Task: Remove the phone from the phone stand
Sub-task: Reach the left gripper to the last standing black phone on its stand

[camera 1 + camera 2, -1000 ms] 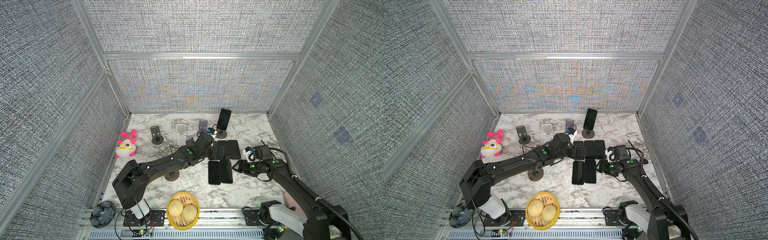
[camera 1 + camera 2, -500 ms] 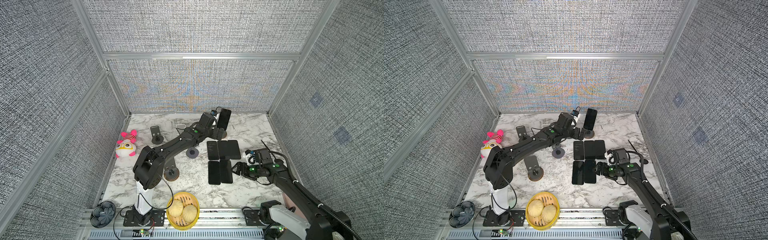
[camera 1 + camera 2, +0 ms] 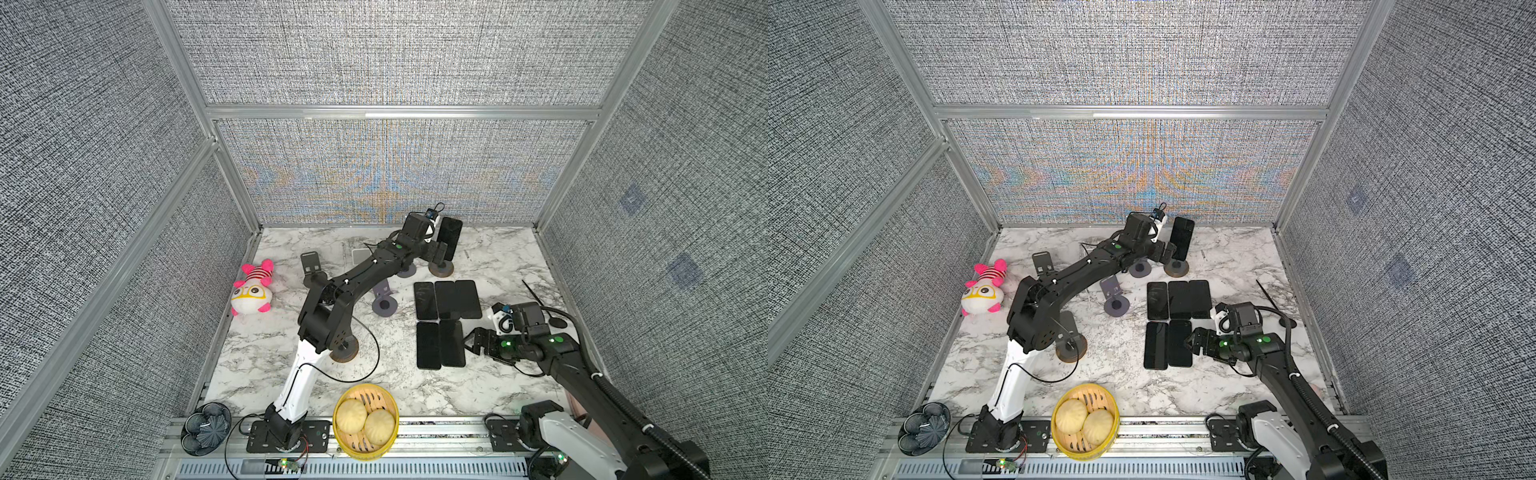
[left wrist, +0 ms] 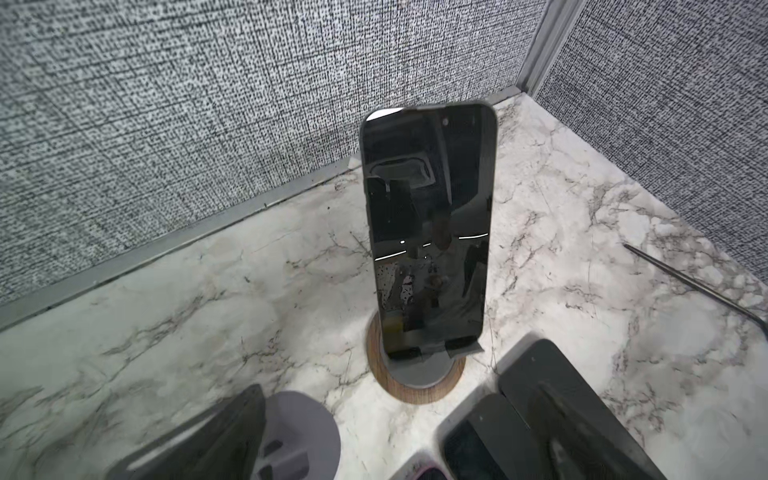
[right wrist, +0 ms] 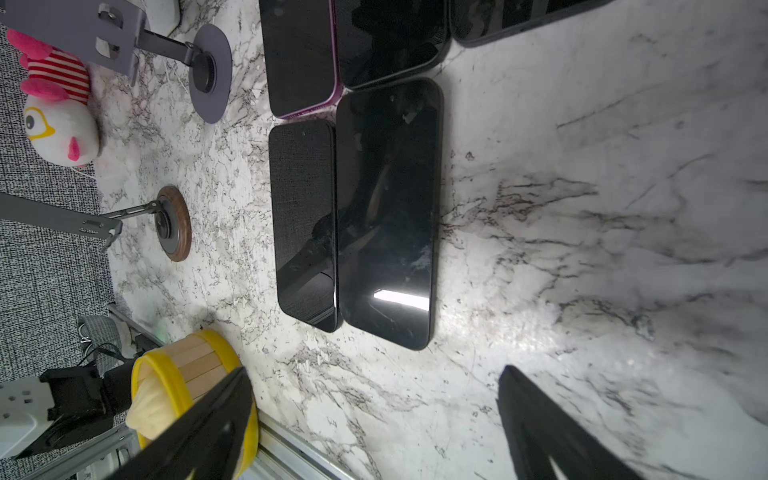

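I work on a white marble surface (image 3: 503, 257) veined in grey, boxed in by grey woven walls (image 3: 395, 54) on aluminium rails. At the far left lies a pink-and-white plush toy (image 3: 251, 291). Next come empty stands, one dark (image 3: 311, 266) and one grey (image 3: 384, 301). A yellow-rimmed steamer basket (image 3: 365, 387) with two buns (image 3: 351, 415) sits at the front edge.

My left fingers (image 4: 216, 436) are spread wide and hold nothing. They hover just in front of the phone (image 4: 428, 232) without touching it. The phone sits at the back of the surface, right of centre, near the rear wall. It is in the phone stand (image 4: 415, 382), a grey cradle on a round wood-edged base. Its lower edge rests behind the cradle's lip. Its long axis runs nearly vertical, top end up and leaning slightly back toward the rear wall. The dark screen faces my left wrist camera.

In front of the standing phone, five phones (image 3: 446, 299) lie flat, screens up, in two tight rows. My right fingers (image 5: 540, 428) are released and wide apart, empty, just beside the front row.
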Motion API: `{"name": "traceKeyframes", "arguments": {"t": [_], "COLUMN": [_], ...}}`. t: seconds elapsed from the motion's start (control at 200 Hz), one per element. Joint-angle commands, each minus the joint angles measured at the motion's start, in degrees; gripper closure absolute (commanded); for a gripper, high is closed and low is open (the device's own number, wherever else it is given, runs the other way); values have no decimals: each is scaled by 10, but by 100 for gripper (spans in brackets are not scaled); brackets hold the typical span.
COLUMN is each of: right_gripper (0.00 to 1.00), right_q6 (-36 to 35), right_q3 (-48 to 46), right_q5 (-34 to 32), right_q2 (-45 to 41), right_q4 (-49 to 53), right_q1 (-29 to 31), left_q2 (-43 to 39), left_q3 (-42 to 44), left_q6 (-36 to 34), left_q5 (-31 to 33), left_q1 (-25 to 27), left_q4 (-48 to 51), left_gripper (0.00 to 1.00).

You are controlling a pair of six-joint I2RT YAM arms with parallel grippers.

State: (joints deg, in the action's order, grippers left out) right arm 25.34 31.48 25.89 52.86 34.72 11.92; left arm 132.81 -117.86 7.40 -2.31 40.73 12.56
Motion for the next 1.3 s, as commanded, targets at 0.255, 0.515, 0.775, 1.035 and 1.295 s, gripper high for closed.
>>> {"name": "traceKeyframes", "arguments": {"t": [0.255,0.515,0.775,1.035,1.295], "right_gripper": [7,7,7,7,7], "right_q6": [-8,-8,-11,-15,-19], "right_q3": [-9,-13,-20,-19,-20], "right_q5": [-10,-13,-22,-27,-27], "right_q2": [-18,-17,-21,-24,-31], "right_q4": [18,11,10,12,14], "right_q1": [-1,-1,0,0,0], "left_q2": [62,104,134,155,171], "left_q3": [-38,-91,-127,-148,-160], "left_q6": [17,11,27,39,52], "left_q5": [2,61,75,93,103], "left_q1": [7,32,40,42,41], "left_q4": [-58,-47,-35,-21,-19], "left_gripper": [1,1,1,1,1]}}
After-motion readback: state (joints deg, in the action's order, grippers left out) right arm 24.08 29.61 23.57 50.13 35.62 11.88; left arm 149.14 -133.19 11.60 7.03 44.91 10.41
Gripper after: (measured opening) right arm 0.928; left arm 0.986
